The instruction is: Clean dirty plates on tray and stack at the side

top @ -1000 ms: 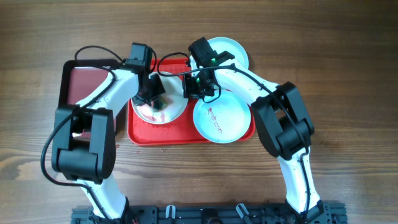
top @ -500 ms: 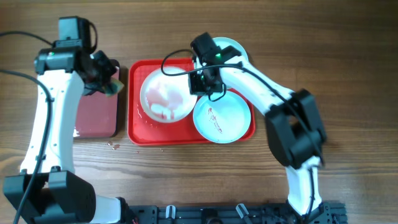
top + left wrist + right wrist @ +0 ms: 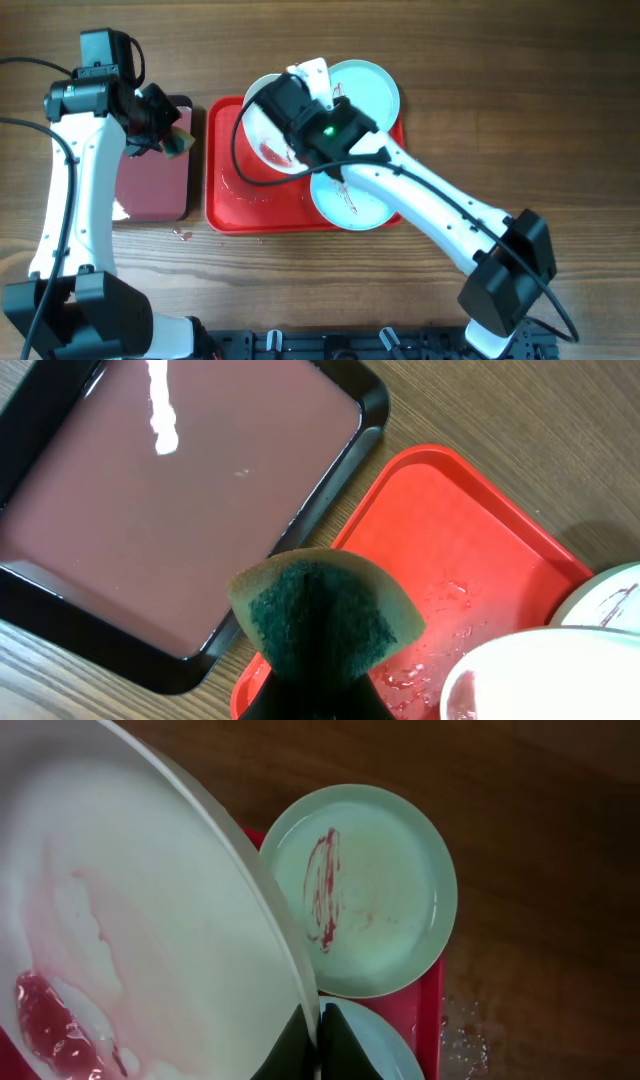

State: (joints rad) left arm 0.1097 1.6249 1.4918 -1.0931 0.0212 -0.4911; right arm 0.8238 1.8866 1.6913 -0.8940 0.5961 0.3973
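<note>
Narrow tray (image 3: 150,190) just L of tray (image 3: 225,205); front plate (image 3: 340,208) on tray's R; rear plate (image 3: 375,85) behind.

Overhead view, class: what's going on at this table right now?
The right end effector is clamped on the rim of the white plate, which is smeared pink and held over the red tray. The left end effector holds a sponge off to the side, at the maroon tray's edge. The near blue plate and far blue plate both carry red marks, so cleaning isn't finished.
</note>
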